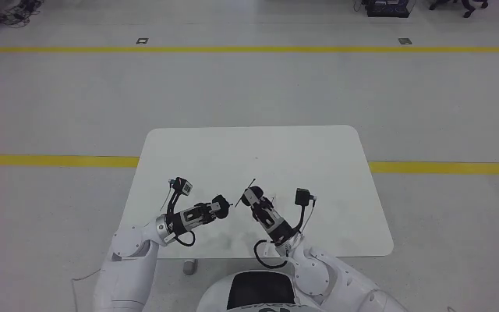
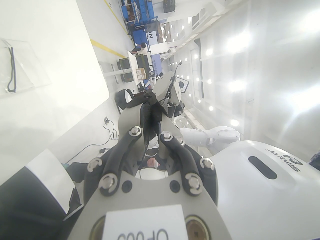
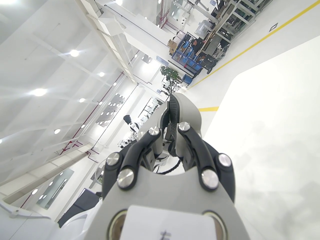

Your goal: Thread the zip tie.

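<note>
A thin black zip tie (image 1: 251, 187) slants up above the middle of the white table (image 1: 312, 156). My right gripper (image 1: 248, 197) is shut on it, and the tie's slim tail (image 3: 170, 86) pokes out past the closed fingertips. My left gripper (image 1: 224, 206) sits just beside it, tip to tip, shut on a black bit that looks like the tie's other end (image 2: 147, 99). In the left wrist view the right gripper (image 2: 170, 86) stands right behind, with the tail (image 2: 178, 67) rising from it.
A clear plastic bag (image 2: 30, 76) with another black zip tie (image 2: 12, 71) inside lies flat on the table, away from both grippers. The table's rounded corner (image 2: 106, 93) and front edge are well away from the gripper tips.
</note>
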Motion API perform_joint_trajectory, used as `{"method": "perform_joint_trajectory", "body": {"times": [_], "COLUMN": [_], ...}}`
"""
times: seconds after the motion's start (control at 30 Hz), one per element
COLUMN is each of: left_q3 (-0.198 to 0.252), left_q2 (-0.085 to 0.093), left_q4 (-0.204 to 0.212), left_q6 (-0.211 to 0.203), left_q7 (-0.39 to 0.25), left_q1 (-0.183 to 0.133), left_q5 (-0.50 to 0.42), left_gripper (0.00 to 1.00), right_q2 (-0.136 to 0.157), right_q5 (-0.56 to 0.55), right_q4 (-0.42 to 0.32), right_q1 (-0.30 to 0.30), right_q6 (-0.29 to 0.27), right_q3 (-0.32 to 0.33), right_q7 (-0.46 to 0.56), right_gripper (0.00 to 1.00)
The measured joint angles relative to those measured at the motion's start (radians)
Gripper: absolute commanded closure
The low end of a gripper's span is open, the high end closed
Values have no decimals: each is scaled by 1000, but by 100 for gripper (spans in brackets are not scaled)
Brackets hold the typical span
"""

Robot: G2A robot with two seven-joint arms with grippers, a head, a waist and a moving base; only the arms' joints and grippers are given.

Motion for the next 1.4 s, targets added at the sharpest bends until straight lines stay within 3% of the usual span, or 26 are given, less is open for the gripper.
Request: {"method": "perform_joint_trajectory", "body": {"times": [1.4], "left_q3": [0], "left_q2": [0], "left_q4": [0], "left_q6": [0], "left_q7": [0], "left_q1": [0], "left_q5": [0], "left_gripper": [100], "right_q2": [-27], "right_q5": [-11], "right_q4": [20], "right_q1": [-5], "right_q6": [0], "right_q3": [18], "right_q7": [14], "right_gripper": [100]}}
